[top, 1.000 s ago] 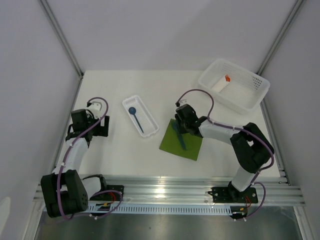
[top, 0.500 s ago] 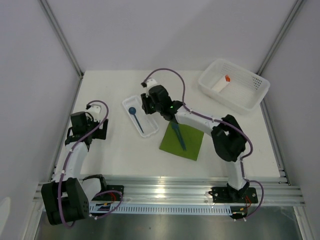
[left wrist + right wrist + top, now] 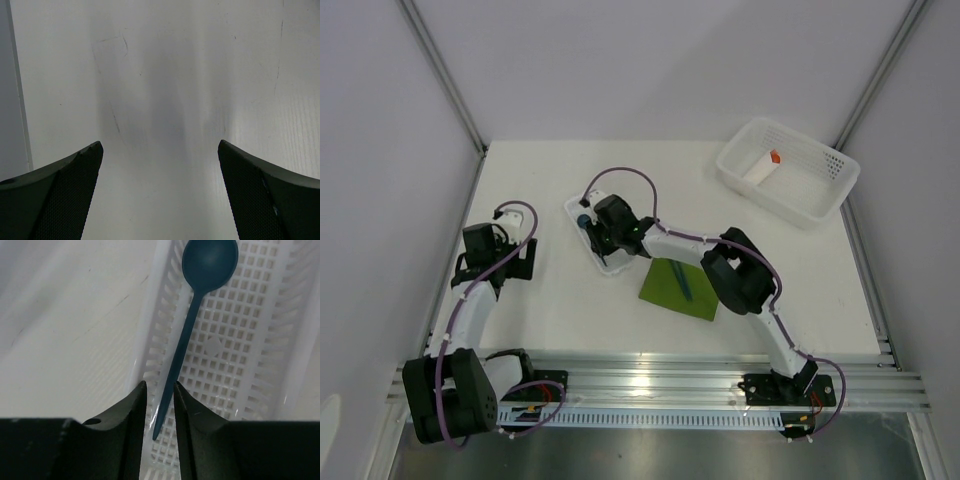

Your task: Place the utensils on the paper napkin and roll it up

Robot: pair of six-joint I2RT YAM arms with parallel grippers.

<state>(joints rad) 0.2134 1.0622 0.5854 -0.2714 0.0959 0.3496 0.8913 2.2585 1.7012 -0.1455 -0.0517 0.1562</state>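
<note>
White slotted tray (image 3: 240, 365) underneath. The right gripper (image 3: 159, 386), narrowly parted, straddles the handle of the blue spoon (image 3: 207, 262) without pinching it.

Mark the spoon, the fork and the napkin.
spoon (image 3: 184, 340), right wrist view, middle of its handle.
fork (image 3: 680, 280), top external view, its shaft.
napkin (image 3: 662, 288), top external view, bare part left of the fork.

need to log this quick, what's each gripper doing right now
left gripper: open, holding nothing
right gripper: narrowly open, fingers either side of the spoon handle in the white tray, not clamped
</note>
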